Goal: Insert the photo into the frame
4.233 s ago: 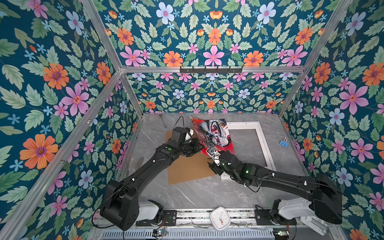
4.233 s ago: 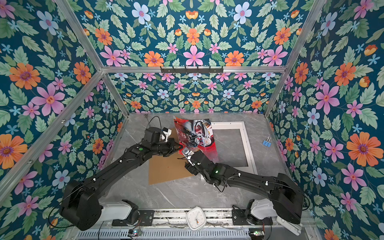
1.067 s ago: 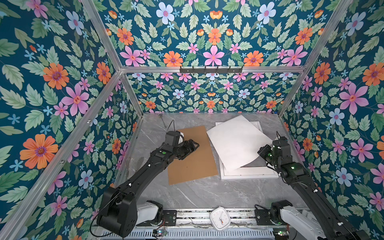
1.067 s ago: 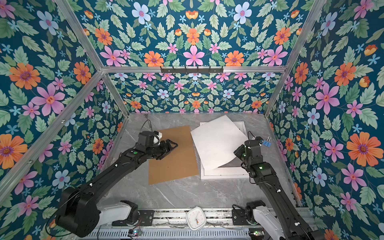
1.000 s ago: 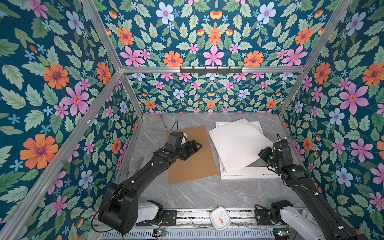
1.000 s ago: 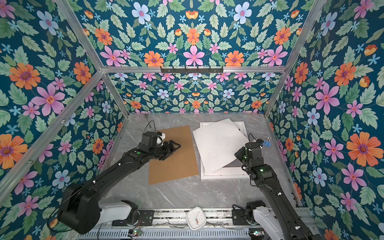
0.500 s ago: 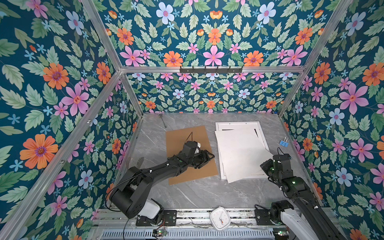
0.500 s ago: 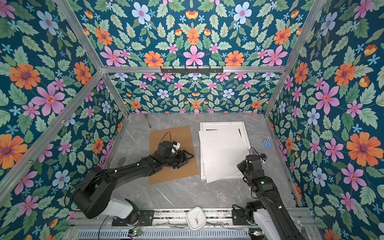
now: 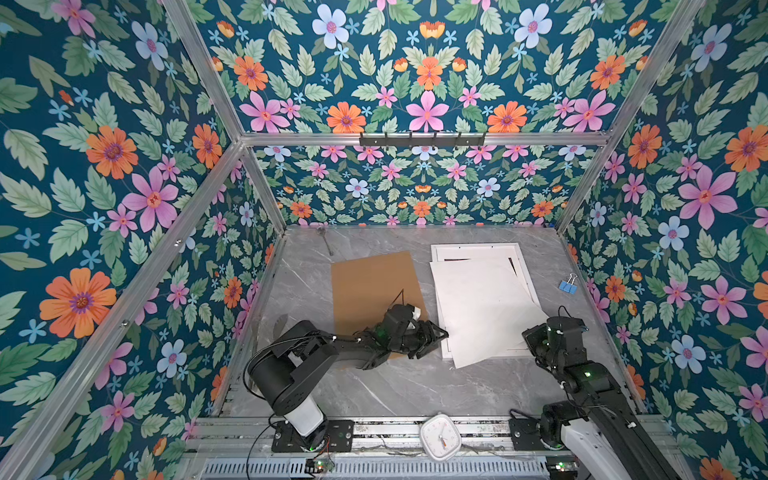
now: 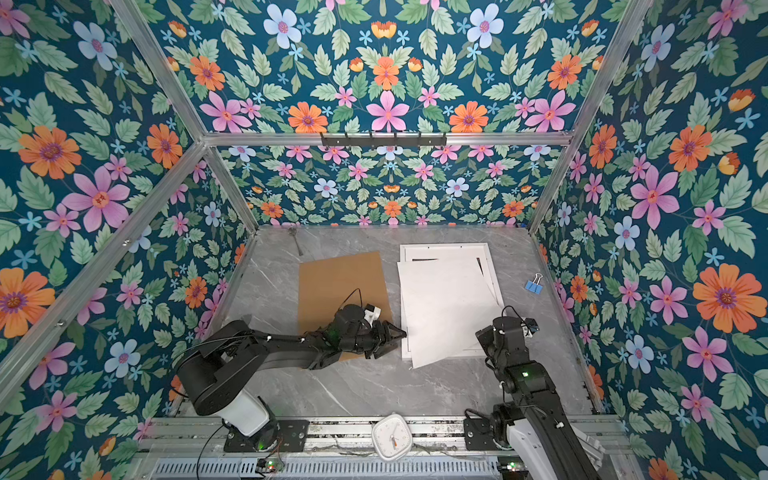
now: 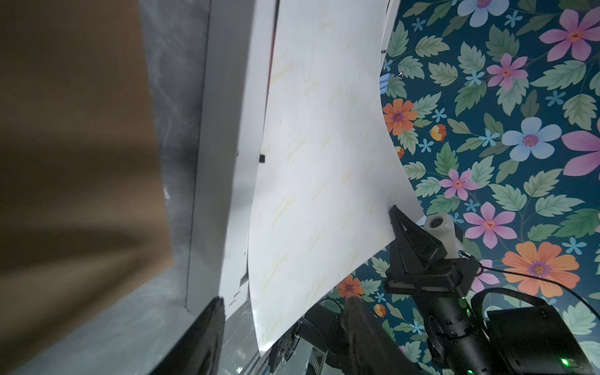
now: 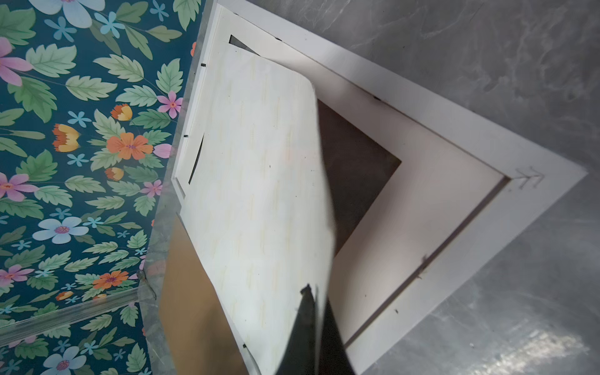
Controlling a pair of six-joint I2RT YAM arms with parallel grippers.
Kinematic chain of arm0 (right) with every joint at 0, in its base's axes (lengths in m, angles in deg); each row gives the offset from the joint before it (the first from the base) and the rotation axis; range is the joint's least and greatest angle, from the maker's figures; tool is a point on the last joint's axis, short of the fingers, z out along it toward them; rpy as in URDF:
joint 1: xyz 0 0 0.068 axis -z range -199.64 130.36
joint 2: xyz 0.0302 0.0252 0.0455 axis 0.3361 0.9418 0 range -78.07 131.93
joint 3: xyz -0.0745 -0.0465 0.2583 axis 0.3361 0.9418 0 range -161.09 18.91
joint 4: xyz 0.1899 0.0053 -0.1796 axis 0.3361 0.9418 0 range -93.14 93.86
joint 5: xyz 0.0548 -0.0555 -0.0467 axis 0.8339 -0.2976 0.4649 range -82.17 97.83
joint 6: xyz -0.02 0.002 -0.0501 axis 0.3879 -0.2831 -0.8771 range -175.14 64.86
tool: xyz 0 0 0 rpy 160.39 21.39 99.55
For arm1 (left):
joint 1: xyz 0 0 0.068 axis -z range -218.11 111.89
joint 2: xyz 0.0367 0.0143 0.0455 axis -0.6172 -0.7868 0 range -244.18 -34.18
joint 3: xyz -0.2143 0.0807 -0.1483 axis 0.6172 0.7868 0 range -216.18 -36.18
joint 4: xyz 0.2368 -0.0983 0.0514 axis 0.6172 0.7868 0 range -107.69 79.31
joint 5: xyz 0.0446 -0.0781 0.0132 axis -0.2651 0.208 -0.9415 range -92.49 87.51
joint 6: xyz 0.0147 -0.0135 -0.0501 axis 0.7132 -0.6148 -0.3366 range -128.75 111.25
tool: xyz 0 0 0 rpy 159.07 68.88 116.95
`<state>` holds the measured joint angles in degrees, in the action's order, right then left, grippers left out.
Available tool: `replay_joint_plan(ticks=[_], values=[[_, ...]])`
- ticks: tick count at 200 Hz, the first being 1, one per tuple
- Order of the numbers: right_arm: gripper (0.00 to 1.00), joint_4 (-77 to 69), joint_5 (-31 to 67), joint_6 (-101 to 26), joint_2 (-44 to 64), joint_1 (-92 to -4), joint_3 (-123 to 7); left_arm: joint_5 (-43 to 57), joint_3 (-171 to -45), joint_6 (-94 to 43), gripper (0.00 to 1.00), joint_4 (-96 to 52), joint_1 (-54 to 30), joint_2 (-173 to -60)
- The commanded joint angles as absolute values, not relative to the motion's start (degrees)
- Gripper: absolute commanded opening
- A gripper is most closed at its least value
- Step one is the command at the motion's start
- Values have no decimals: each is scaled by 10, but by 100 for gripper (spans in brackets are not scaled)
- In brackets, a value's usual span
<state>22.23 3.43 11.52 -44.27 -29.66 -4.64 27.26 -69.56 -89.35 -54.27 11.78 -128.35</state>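
Observation:
The photo (image 9: 482, 307) (image 10: 444, 307) lies white back up, askew over the white frame (image 9: 473, 248) (image 10: 442, 248), its near corner jutting past the frame's front edge. My right gripper (image 9: 530, 332) (image 10: 484, 332) (image 12: 316, 298) is shut on the photo's near right edge, which curls upward (image 12: 259, 194). My left gripper (image 9: 440, 334) (image 10: 399, 332) (image 11: 284, 308) is open at the frame's near left corner (image 11: 201, 292). The photo's near corner (image 11: 269, 324) lies just past its fingertips. The printed side is hidden.
A brown backing board (image 9: 374, 291) (image 10: 340, 286) lies left of the frame, under my left arm. A white mat board (image 12: 406, 211) with a window sits inside the frame. A blue binder clip (image 9: 567, 286) lies by the right wall. A white clock (image 9: 439, 436) rests on the front rail.
The photo came down from a steep tilt to lie nearly flat on the frame. My right gripper moved right with it. My left gripper crossed the brown board to the frame's corner, jaws now open.

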Motion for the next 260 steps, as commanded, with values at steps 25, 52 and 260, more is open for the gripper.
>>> replay_joint_plan(ticks=[25, 52, 260], values=[[0, 217, 29, 133, -455, -297, -50, 252, -696, -960, 59, -641, 160, -1309], [0, 213, 26, 137, -459, -297, -47, 248, -700, -979, 55, -670, 180, -1333], [0, 226, 30, 160, -471, -297, -48, 232, -714, -1007, 44, -706, 200, -1382]])
